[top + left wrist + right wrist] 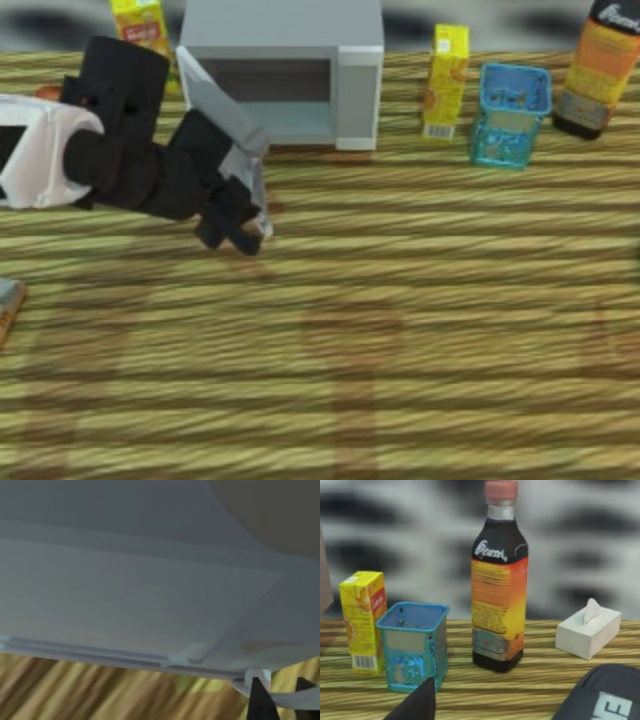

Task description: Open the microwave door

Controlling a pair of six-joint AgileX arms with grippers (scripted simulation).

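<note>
Clamping narrowly on the handle at the door's free edge, left gripper out in front of the microwave, near the table's far left. In the left wrist view, two dark fingertips straddling a pale curved bar, door panel filling nearly everything above. Door already swung well out from the box, hinged at its left front corner and angled toward the near side; pale cavity exposed. Judged well along, perhaps some swing left.

Handling, as a guess: rigid panel, light, turning freely on its hinge; smooth bar likely slippery, so best gripped squarely across the handle, far from the hinge for leverage, and drawn along an arc rather than straight, or the bar may twist out of the fingers.

Farther out: yellow carton behind the left arm, a second carton, blue basket and dark bottle to the microwave's right. Right arm parked, absent from the top view; its fingers impossible to judge.
</note>
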